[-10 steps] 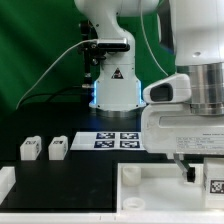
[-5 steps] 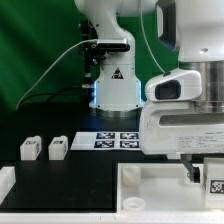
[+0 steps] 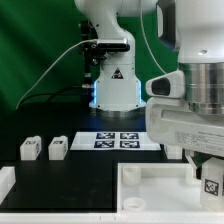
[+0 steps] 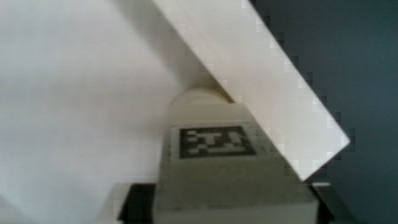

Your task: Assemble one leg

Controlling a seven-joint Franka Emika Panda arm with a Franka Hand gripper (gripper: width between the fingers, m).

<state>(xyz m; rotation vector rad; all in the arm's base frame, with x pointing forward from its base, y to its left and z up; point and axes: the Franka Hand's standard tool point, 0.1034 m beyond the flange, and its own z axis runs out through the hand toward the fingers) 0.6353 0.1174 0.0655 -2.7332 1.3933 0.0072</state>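
Observation:
My gripper (image 3: 204,168) is shut on a leg (image 3: 211,184), a small white block with a black-and-white tag, at the exterior view's right. It holds the leg upright at the corner of the large white rimmed panel (image 3: 150,188). In the wrist view the leg (image 4: 217,150) sits between the dark fingers (image 4: 139,202), its far end against the panel's raised rim (image 4: 249,70). Two more legs (image 3: 29,149) (image 3: 57,149) stand on the black table at the exterior view's left.
The marker board (image 3: 120,140) lies behind the panel, in front of the arm's base (image 3: 115,90). A white part (image 3: 5,182) shows at the left edge. A green backdrop stands behind.
The wrist has shifted slightly over the panel's right part, and the held leg now sits turned about its upright axis. The two loose legs have not moved.

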